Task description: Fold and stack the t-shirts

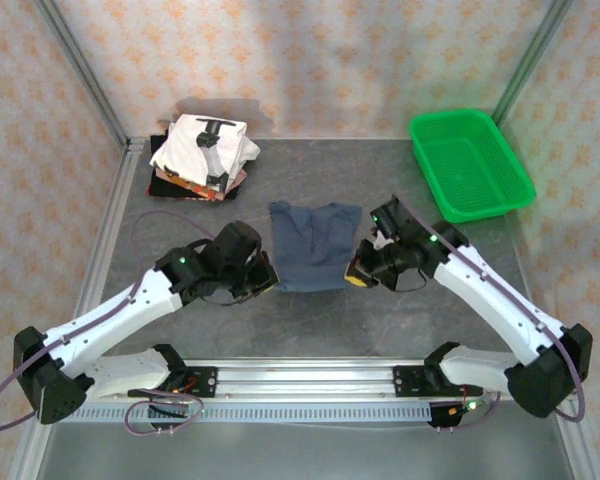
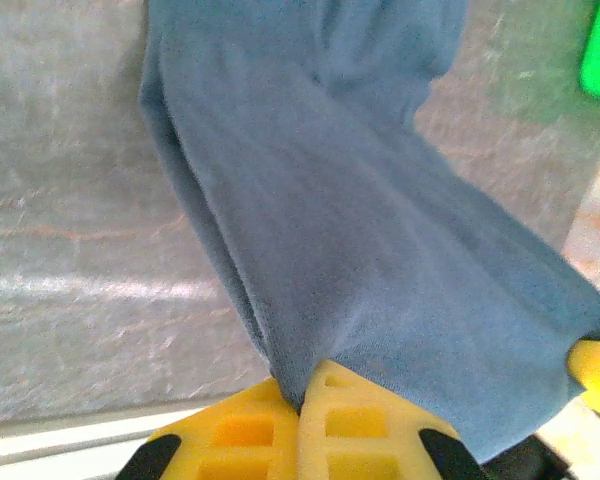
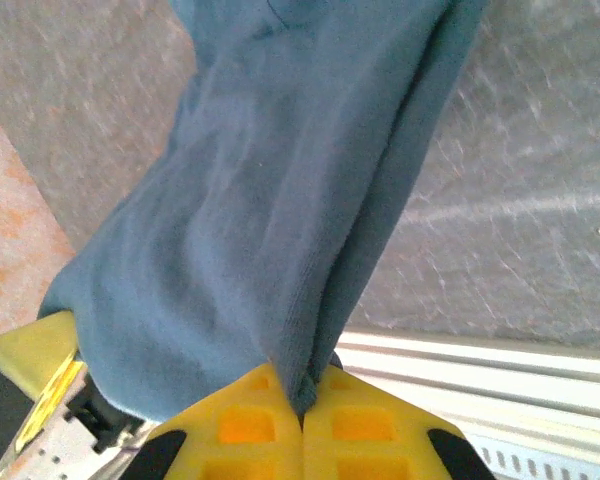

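Your left end effector [image 2: 300,398] is clenched on the near left corner of the plain navy-blue cloth t-shirt [image 1: 313,245], and your right end effector [image 3: 302,402] grasps its near right corner. The shirt lies in the middle of the grey tabletop [image 1: 400,320]. The pile of folded t-shirts [image 1: 202,155] sits at the far left corner.

The grey table [image 1: 380,320] bears a blue shirt [image 1: 315,245], folded shirt stack [image 1: 202,155], green basket [image 1: 470,165].
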Available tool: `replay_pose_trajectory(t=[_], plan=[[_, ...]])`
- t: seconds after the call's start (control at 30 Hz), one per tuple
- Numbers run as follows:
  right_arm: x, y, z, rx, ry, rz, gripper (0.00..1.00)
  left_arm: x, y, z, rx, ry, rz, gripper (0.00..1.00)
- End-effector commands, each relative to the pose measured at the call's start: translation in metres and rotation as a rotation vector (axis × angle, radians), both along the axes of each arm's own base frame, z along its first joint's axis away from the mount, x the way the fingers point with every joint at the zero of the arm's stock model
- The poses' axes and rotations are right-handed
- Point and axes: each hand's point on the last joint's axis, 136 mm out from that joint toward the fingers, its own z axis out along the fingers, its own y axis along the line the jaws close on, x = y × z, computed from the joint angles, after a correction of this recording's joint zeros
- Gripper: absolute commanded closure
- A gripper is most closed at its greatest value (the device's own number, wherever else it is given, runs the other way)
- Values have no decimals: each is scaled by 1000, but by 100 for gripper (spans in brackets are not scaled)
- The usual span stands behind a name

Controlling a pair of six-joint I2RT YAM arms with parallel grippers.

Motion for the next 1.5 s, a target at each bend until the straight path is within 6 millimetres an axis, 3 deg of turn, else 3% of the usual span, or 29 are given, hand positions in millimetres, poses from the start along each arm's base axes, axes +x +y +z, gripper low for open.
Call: replay_pose_trajectory(t=[0.0,0.2,0.4,0.67,1.17,1.33,1.37,1.4,1.47], plan=[[19,-9,2,-54,2,-9,100,21,2,13,11,-23,6,100],[67,-13,9,-92,-14,41,100,61,3,22,5,-45,10,100],[109,-20,5,-115,-5,52,100,100,8,23,16,-52,9,100],[153,-28,-20,-161,22,57,100,151,13,7,43,-38,-8,100],[228,-38,-72,-194,73,28,100,217,26,-45,90,22,-3,100],[256,-32,-90,-162,73,9,83,241,31,-74,113,47,8,100],[265,-31,-94,-153,65,-3,76,247,32,-78,109,47,14,100],[274,-31,-96,-146,57,-14,71,252,33,-78,101,42,22,98],[298,-31,-92,-107,15,-52,60,266,36,-73,91,22,46,80]])
